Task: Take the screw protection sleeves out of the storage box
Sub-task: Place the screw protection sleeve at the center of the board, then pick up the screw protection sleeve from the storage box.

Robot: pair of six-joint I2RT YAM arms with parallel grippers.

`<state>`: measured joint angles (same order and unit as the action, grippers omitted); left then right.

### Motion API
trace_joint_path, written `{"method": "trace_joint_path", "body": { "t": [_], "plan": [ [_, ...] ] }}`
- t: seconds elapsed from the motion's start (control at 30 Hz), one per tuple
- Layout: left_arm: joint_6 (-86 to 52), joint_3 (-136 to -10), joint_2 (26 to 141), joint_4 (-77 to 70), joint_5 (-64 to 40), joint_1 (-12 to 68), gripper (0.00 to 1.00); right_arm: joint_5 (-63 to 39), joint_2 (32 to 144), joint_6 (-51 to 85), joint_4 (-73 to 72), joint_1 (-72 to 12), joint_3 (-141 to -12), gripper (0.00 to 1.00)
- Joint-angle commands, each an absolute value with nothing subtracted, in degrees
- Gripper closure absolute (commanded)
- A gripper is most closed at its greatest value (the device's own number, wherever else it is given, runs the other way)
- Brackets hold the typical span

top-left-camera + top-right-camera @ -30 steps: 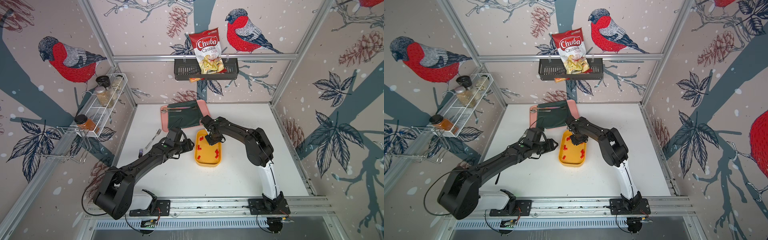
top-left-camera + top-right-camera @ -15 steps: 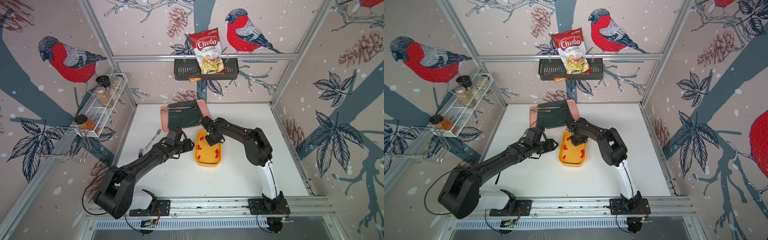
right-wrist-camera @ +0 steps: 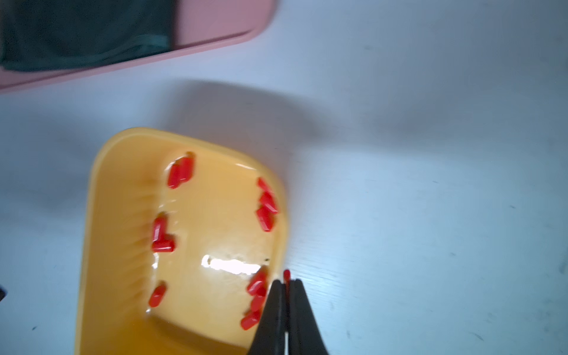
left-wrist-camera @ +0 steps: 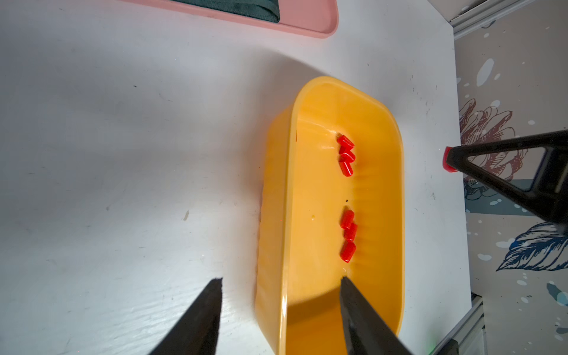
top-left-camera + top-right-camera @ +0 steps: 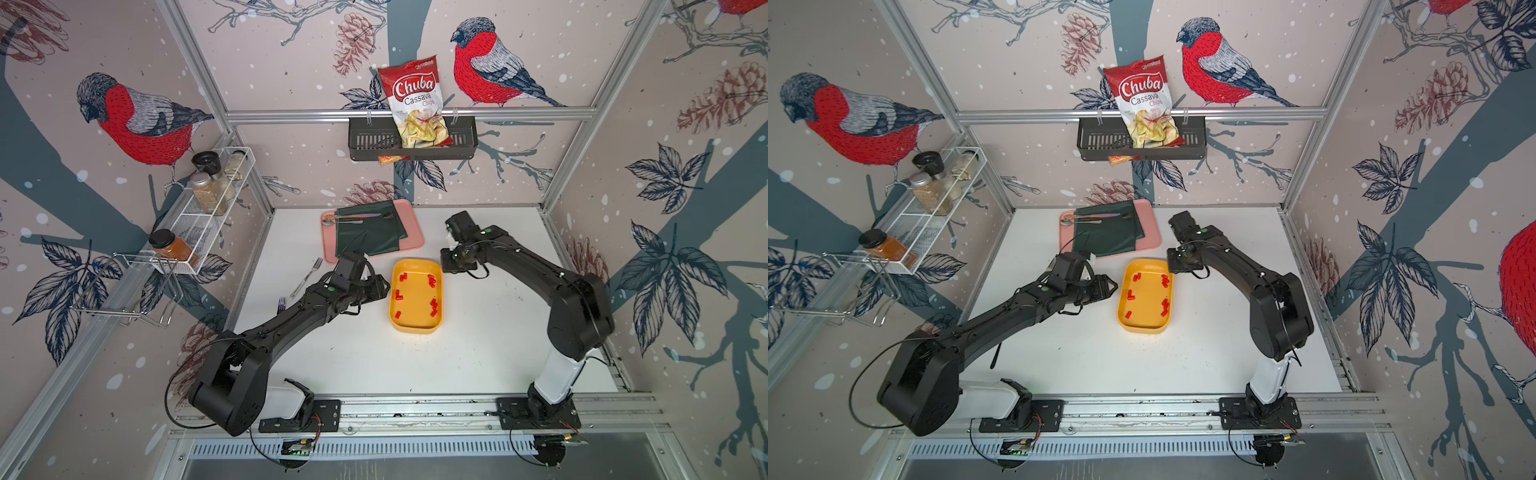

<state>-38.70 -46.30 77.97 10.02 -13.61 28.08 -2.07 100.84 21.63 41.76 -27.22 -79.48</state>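
Observation:
The yellow-orange storage box (image 5: pixel 415 330) (image 5: pixel 1144 330) lies mid-table with several red screw protection sleeves (image 5: pixel 432 282) (image 5: pixel 1165 280) (image 4: pixel 346 155) (image 3: pixel 266 209) along its two long sides. My right gripper (image 3: pixel 286 281) (image 5: pixel 446 266) (image 4: pixel 451 159) hangs just outside the box's far right corner. It is shut on one red sleeve (image 3: pixel 286 274), whose end pokes out past the tips. My left gripper (image 4: pixel 281 281) (image 5: pixel 384 289) (image 5: pixel 1113 286) is open and straddles the box's left wall (image 4: pixel 276 215), one finger outside, one over the floor.
A pink tray (image 5: pixel 411 241) with a dark green cloth and spoons lies just behind the box. A fork (image 5: pixel 307 276) lies left of the left arm. A black basket (image 5: pixel 365 141) with a chips bag and a spice rack (image 5: pixel 216 195) hang on the walls.
My right gripper has closed on a sleeve and swung from above the box's far end out to its right side. The left arm has stayed put.

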Motion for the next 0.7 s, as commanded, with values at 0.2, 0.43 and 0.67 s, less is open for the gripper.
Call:
{"method": "trace_joint_path", "body": {
  "t": [0.2, 0.43, 0.67],
  "plan": [
    [-37.6, -47.1, 77.9, 10.1, -15.5, 28.2, 0.38, -1.4, 103.7, 23.0, 35.0, -21.4, -69.5, 0.96],
    [-38.4, -46.7, 76.9, 9.5, -15.7, 28.2, 0.38, 0.7, 106.0, 22.4, 33.4, -20.7, -67.2, 0.70],
    [-38.3, -46.4, 75.8, 10.2, -15.0, 28.2, 0.38, 1.3, 101.1, 23.3, 37.5, -21.8, -72.2, 0.56]
  ]
}}
